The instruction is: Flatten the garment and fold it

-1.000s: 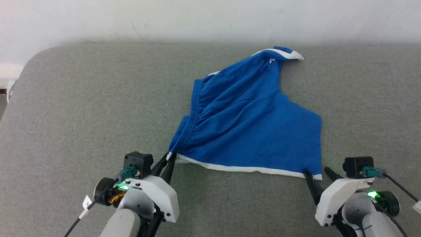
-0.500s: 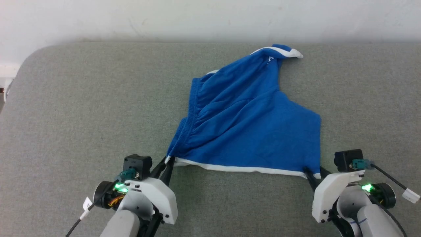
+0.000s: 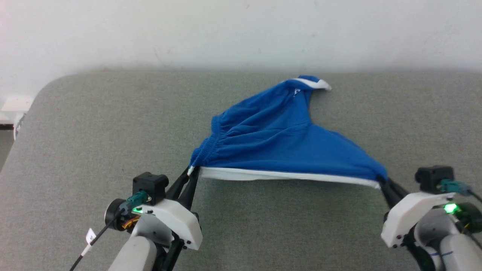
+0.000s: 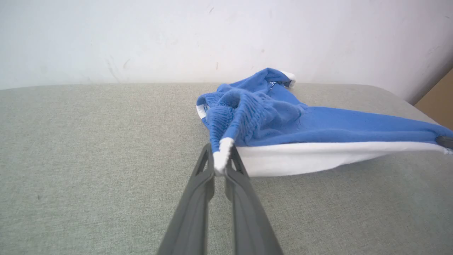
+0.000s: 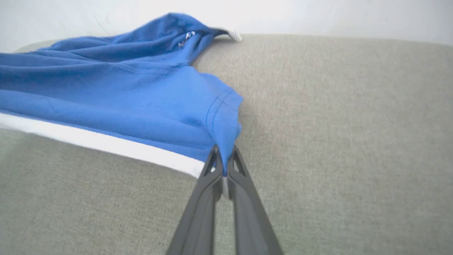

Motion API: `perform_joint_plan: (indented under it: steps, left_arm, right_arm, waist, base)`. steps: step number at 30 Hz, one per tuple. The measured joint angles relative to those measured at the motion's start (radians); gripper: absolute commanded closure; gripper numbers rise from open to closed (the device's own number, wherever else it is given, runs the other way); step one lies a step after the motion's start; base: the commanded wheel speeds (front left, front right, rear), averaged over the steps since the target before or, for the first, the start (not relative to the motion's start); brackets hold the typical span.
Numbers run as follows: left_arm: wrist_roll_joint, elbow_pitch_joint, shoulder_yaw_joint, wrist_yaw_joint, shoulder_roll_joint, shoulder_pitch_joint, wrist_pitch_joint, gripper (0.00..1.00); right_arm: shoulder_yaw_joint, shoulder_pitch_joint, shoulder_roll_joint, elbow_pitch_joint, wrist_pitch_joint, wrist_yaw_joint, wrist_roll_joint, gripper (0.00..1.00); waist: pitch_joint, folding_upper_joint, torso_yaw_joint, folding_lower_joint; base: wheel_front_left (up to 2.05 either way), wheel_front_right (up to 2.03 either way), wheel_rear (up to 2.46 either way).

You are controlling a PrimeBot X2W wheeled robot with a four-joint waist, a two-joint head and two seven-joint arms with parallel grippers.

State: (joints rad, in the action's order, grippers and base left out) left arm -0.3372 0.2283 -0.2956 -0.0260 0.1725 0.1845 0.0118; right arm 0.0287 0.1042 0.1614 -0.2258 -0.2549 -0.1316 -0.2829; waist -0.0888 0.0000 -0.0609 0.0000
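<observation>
Two corners pinched, blue shorts (image 3: 278,146) stretched taut near the robot.
Left gripper (image 3: 191,172) is clamped on the waistband end of the white side stripe, right gripper (image 3: 381,180) on its hem end; that edge hangs lifted between them, the far leg lying on the grey table (image 3: 94,124).

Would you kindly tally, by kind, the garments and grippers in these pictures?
Shorts: 1
Grippers: 2 (left gripper, right gripper)
Total: 3
</observation>
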Motion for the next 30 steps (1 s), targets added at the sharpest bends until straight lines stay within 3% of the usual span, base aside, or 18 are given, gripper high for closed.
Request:
perform_joint_plan:
  steps: [8,17,24,30]
  left_arm:
    - [-0.023,-0.122,0.008,-0.020,0.035,-0.001,-0.010,1.00]
    - [-0.043,-0.423,0.054,-0.016,0.086,0.098,0.103,1.00]
    - [-0.064,-0.561,0.078,-0.016,0.123,0.203,0.207,1.00]
    - [-0.109,-0.578,0.112,-0.016,0.156,0.261,0.292,1.00]
  right_arm:
    - [-0.025,0.034,0.095,0.205,0.021,-0.001,-0.084,1.00]
    - [-0.096,0.158,0.145,0.444,-0.063,-0.001,-0.167,1.00]
    - [-0.119,0.282,0.157,0.501,-0.149,-0.001,-0.185,1.00]
    - [-0.071,0.402,0.191,0.473,-0.205,-0.001,-0.179,1.00]
  waist:
    - [0.064,0.0000,0.009,-0.0001]
    - [0.084,0.0000,0.015,-0.0001]
    - [0.084,0.0000,0.024,0.0000]
    - [0.062,0.0000,0.040,-0.0001]
  base:
    - [0.00,0.00,0.00]
    - [0.00,0.00,0.00]
    - [0.00,0.00,0.00]
    - [0.00,0.00,0.00]
